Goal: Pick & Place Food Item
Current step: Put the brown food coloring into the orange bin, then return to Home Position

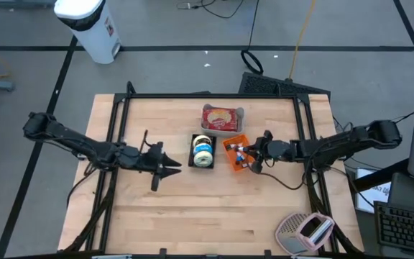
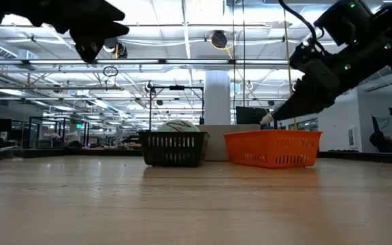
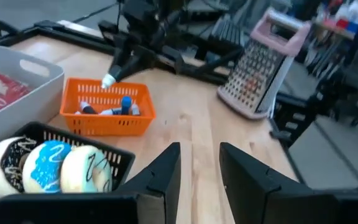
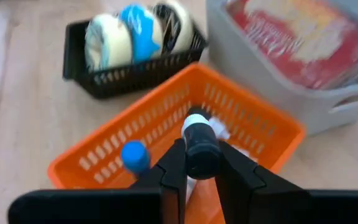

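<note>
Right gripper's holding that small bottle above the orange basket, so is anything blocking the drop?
Nothing visible. The right gripper holds the small bottle directly above the orange basket, whose open top has only a few small items lying inside.

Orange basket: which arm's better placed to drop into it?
Right. Its hand is shut on a small bottle over the orange basket; the left hand is empty, beside the black basket.

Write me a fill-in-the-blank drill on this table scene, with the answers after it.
1. The right pincer grips a small bottle above the ____ basket.
2. The black basket holds ____ round items.
3. The left pincer holds ____.
4. The red packet lies in the ____ bin.

Answers: orange; three; nothing; grey
</note>
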You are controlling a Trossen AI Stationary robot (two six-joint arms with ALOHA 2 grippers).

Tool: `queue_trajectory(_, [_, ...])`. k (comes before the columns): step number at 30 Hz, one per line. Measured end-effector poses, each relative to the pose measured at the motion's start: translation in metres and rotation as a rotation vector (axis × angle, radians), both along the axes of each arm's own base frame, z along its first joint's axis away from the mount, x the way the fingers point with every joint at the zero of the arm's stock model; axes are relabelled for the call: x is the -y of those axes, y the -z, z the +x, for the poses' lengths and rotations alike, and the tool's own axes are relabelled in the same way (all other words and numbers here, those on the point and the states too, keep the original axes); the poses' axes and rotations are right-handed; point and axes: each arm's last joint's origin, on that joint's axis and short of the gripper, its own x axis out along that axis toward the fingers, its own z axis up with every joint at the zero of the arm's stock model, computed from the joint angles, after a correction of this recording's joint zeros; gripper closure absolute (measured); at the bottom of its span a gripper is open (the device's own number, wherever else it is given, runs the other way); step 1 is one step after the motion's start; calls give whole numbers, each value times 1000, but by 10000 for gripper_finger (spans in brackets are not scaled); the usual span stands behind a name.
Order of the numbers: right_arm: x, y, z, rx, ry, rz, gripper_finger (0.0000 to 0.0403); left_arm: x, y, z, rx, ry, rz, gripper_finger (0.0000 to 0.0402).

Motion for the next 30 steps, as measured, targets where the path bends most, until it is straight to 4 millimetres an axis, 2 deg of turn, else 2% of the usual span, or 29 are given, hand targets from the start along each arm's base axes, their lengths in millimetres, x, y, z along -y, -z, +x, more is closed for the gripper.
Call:
queue_trajectory(6, [1, 6, -2, -10, -20, 38, 305, -5, 6, -13, 32, -39, -131, 289])
queue_trajectory(13, [1, 4, 0, 13, -22, 36, 238, -4, 8, -12, 20, -32, -149, 289])
queue_trajectory(19, [1, -5, 2, 114, -7, 83, 216, -5, 8, -12, 22, -19, -102, 289])
queue_trajectory(25, [-4, -28, -9, 200, -233, 62, 217, -7, -13, -30, 141, -19, 35, 289])
queue_trajectory(30, [-10, -51, -35, 277, -452, 59, 219, -12, -22, -54, 154, -26, 103, 289])
